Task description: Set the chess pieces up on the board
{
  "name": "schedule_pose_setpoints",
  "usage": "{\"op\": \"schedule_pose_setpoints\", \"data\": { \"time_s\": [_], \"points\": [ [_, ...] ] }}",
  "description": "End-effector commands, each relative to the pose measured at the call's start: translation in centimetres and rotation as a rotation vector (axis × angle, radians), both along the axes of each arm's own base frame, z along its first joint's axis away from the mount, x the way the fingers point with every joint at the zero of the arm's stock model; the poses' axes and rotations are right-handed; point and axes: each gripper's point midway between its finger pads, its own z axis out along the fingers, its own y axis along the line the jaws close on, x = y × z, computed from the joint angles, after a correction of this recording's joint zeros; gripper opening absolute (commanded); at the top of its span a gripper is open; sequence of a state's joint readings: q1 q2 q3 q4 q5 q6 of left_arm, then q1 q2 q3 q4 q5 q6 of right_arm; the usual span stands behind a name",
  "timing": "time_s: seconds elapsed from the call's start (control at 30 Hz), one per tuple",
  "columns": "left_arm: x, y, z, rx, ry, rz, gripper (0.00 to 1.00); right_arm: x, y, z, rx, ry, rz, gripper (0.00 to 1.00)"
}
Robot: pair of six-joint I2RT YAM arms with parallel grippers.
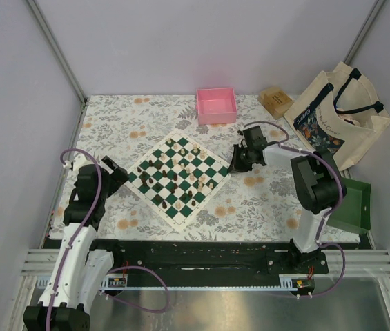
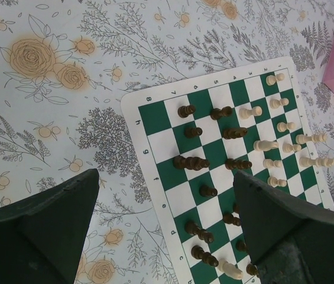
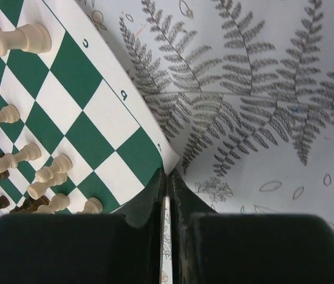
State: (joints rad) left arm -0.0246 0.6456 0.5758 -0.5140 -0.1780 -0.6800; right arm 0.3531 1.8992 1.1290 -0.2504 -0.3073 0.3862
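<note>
On floral table (image 1: 264, 200) | green-white board (image 1: 178, 178), dark and cream pieces (image 2: 190, 163) mixed | left fingers (image 2: 42, 231) spread | right fingers (image 3: 152, 198) closed

Wood on a matt mat, dull plastic above

Ahead of the left hand (image 2: 165, 177), the dark and cream pieces (image 2: 190, 163) look like turned wood, smooth with a faint sheen. The board (image 2: 132, 109) under them is a thin, matt printed mat. Beside the right hand (image 3: 168, 174), the bench (image 3: 261, 106) wears a flat floral print without gloss. Both hands are dark, dull plastic, slightly grainy.
</note>
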Motion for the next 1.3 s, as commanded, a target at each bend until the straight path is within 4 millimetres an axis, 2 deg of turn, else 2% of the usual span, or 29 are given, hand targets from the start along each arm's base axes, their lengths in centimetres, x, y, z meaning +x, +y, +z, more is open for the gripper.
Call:
{"op": "schedule_pose_setpoints", "data": {
  "time_s": [0.0,0.1,0.33,0.77,0.83,1.13,1.27],
  "points": [
    [1.0,-0.4,0.4,-0.023,-0.044,-0.012,0.99,-1.1,-3.0,-1.3,-0.061,-0.005,-0.124,0.0],
    [1.1,-0.7,0.0,-0.033,-0.039,-0.022,0.99,-1.9,-4.1,-1.4,-0.033,-0.006,-0.193,0.0],
    [1.2,-1.3,-0.7,-0.053,-0.035,-0.046,0.99,-5.2,-6.0,-1.9,0.001,0.007,-0.293,0.0],
    [1.4,-2.2,-1.4,-0.091,-0.041,-0.079,0.99,-10.3,-7.3,-1.6,0.108,-0.035,-0.437,0.0],
    [1.4,-2.3,-1.5,-0.093,-0.039,-0.085,0.99,-10.6,-7.1,-1.2,0.135,-0.036,-0.451,0.0],
    [1.5,-2.4,-1.4,-0.094,-0.034,-0.097,0.99,-12.0,-9.0,-0.6,0.09,-0.068,-0.529,0.0],
    [1.4,-2.4,-1.7,-0.09,-0.027,-0.099,0.99,-13.1,-9.0,-1.0,0.101,-0.058,-0.522,0.0]
  ]
}}
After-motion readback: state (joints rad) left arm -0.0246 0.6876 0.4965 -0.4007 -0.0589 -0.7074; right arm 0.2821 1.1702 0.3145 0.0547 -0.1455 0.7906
